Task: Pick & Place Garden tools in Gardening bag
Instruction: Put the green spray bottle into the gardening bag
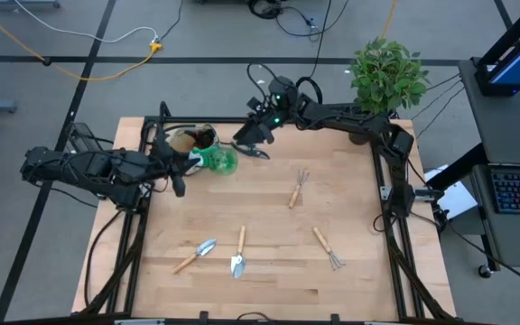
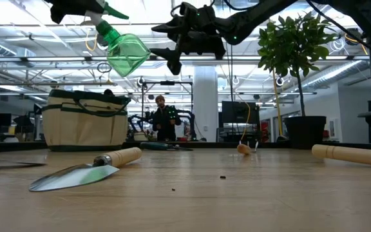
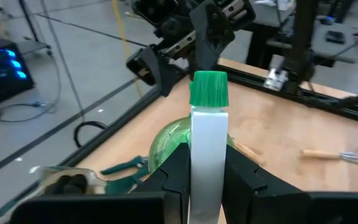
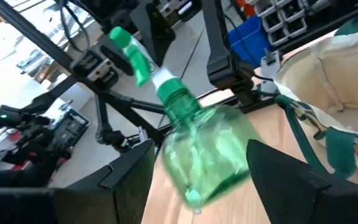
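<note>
A green spray bottle [image 1: 220, 161] hangs in the air beside the tan gardening bag [image 1: 188, 137], and my left gripper [image 1: 186, 165] is shut on its spray head. My right gripper [image 1: 254, 137] stands open just right of the bottle. In the right wrist view its two fingers frame the bottle's body [image 4: 210, 155], and I see no touch. Dark pruning shears [image 1: 249, 149] lie on the table under the right gripper. Two trowels [image 1: 197, 254] [image 1: 238, 258] and two fork rakes [image 1: 297, 188] [image 1: 328, 248] lie flat on the wood. My left gripper pinches the bottle's white spray head [image 3: 207, 134] between its two fingers [image 3: 180, 168], just behind the green nozzle cap [image 3: 208, 88]. The fingers come nearly level from the table's left. The bottle is lifted clear and tilted, its body [image 2: 129, 55] slanting down away from the gripper.
The bag [image 2: 85, 119] stands upright at the table's far left. A leafy potted plant [image 1: 386, 77] stands at the far right corner. A person [image 2: 163, 119] is in the room beyond the table.
</note>
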Robot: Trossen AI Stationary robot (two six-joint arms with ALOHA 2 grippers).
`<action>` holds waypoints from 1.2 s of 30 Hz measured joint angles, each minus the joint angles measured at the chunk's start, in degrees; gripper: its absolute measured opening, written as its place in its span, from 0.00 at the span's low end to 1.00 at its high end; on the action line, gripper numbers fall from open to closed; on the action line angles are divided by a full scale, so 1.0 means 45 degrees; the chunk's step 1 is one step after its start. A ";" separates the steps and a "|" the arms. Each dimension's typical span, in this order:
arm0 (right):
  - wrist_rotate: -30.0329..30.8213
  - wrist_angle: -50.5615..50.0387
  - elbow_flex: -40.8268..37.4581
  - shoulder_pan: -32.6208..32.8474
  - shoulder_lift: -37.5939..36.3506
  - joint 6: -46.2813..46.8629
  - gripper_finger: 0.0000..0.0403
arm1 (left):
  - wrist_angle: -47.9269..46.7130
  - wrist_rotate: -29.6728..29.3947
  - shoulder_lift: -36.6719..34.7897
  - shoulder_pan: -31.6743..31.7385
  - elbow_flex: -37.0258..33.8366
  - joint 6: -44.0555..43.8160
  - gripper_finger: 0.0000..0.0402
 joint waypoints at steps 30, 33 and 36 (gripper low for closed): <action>-0.0885 -0.0049 0.0000 -0.0562 0.0000 -0.0005 0.61 | -0.6907 -0.4028 0.0499 0.0832 0.4650 -0.2047 0.13; -0.0834 -0.0049 0.0000 -0.0557 0.0000 0.0000 0.61 | -0.8069 -0.3303 0.0898 0.1471 0.5021 -0.2583 0.13; -0.0541 -0.0040 0.0000 -0.0557 0.0000 -0.0005 0.61 | -0.8809 -0.2372 0.1296 0.2186 0.5115 -0.2995 0.13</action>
